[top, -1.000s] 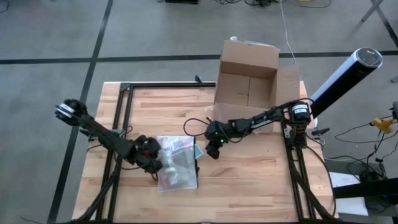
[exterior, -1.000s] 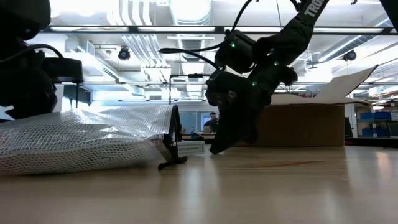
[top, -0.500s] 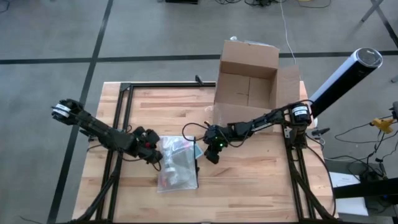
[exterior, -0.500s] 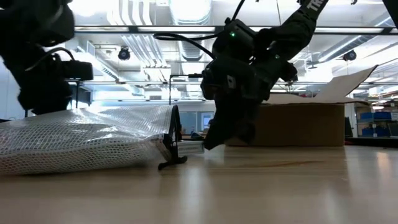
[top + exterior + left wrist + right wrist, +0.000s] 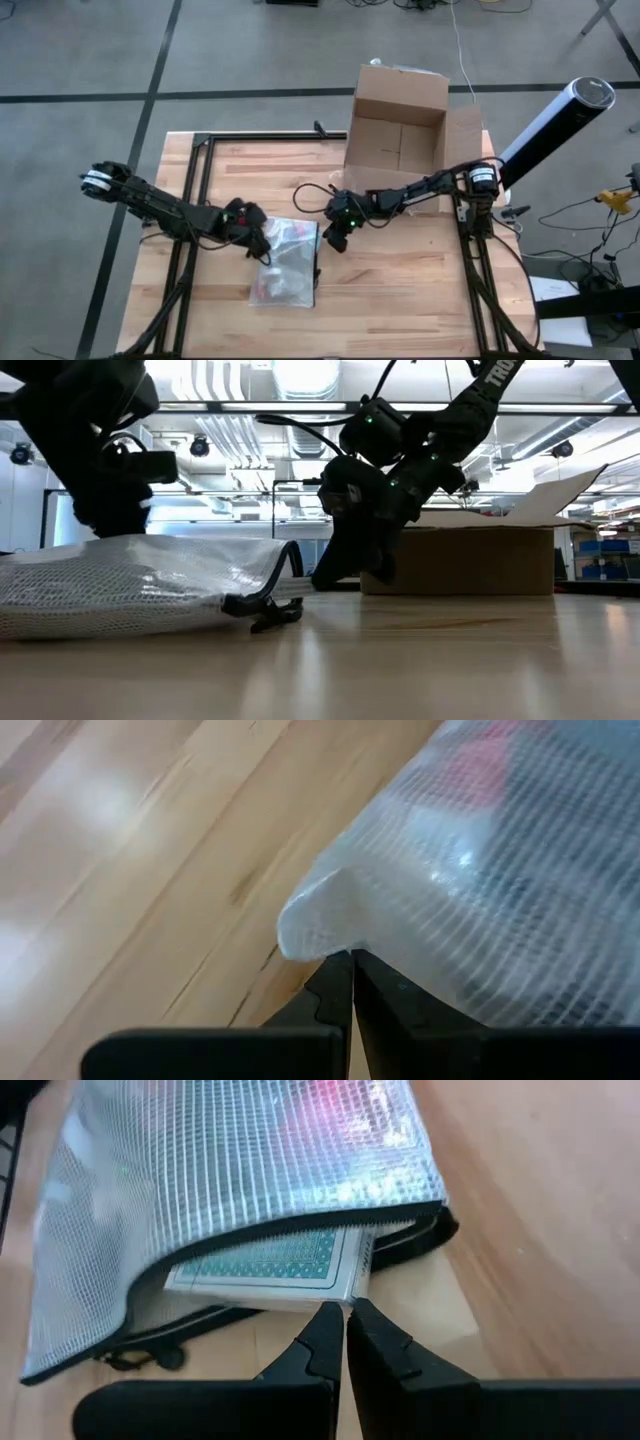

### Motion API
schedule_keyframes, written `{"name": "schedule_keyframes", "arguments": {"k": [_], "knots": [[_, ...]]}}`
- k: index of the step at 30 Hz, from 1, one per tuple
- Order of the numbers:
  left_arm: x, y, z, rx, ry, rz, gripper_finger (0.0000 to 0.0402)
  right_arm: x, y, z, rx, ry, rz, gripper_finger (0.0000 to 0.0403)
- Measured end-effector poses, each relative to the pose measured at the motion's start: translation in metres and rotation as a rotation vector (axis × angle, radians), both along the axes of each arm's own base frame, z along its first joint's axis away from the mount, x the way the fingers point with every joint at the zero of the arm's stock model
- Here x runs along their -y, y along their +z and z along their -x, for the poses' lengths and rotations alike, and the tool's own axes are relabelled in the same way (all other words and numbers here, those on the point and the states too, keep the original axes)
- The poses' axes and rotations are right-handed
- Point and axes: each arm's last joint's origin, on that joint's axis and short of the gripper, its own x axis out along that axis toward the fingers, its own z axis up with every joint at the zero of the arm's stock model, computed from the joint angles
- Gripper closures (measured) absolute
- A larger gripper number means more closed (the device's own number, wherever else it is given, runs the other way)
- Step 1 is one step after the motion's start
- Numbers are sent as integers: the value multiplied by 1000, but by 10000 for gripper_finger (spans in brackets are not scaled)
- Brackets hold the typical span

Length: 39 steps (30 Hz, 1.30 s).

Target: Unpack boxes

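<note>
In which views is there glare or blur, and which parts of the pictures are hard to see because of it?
Low view: bright ceiling lights leave both arms as dark silhouettes, and the near table is soft with reflections. Left wrist view: pale glare on the wood, and the mesh pouch is blurred. Right wrist view: shine on the pouch's mesh washes out the red item inside. High view: even light, with no strong glare.

Open brown cardboard box [image 5: 397, 130], table's far edge
</note>
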Motion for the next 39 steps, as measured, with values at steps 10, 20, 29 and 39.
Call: {"name": "schedule_keyframes", "arguments": {"k": [10,20,29,39], "knots": [[1,1,-4,36,-13,26,402,0,5,-4,39,22,0,403],[2,17,-6,95,-28,46,402,-1,3,-2,18,60,12,403],[2,40,-6,91,-40,36,402,-4,1,1,-22,132,-28,403],[10,74,-17,83,-205,115,402,-38,4,2,10,345,-94,403]]}}
